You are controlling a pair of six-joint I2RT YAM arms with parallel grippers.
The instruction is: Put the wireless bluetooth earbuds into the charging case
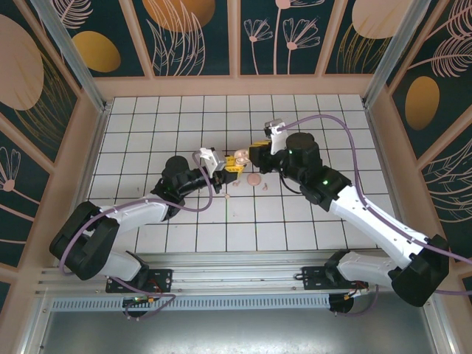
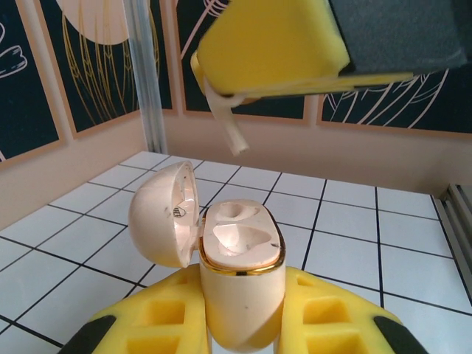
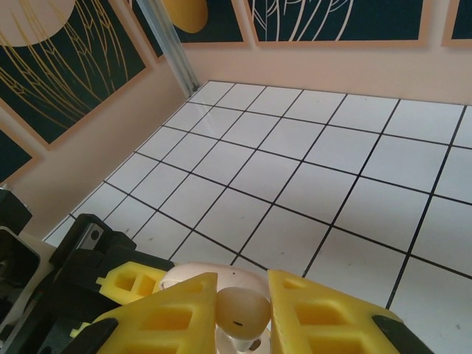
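The white tiled table (image 1: 147,147) is biggest. At the middle of the top view, the left gripper (image 1: 223,167) squeezes the charging case (image 2: 240,280) — lid open. Just above it, the right gripper (image 3: 242,299) pinches one earbud (image 3: 240,310). It looks tiny, light and slippery — best held by its round head.

The charging case (image 2: 240,265) stands upright between the fingers (image 2: 328,310) of the left gripper (image 2: 243,302), with its lid (image 2: 164,214) swung open to that gripper's left. The right gripper (image 3: 242,291) hangs just above the case's opening, an earbud (image 3: 237,313) in its grasp. On the desk (image 1: 147,133), just on the base side of the right gripper, lies a small loose piece (image 1: 254,178).
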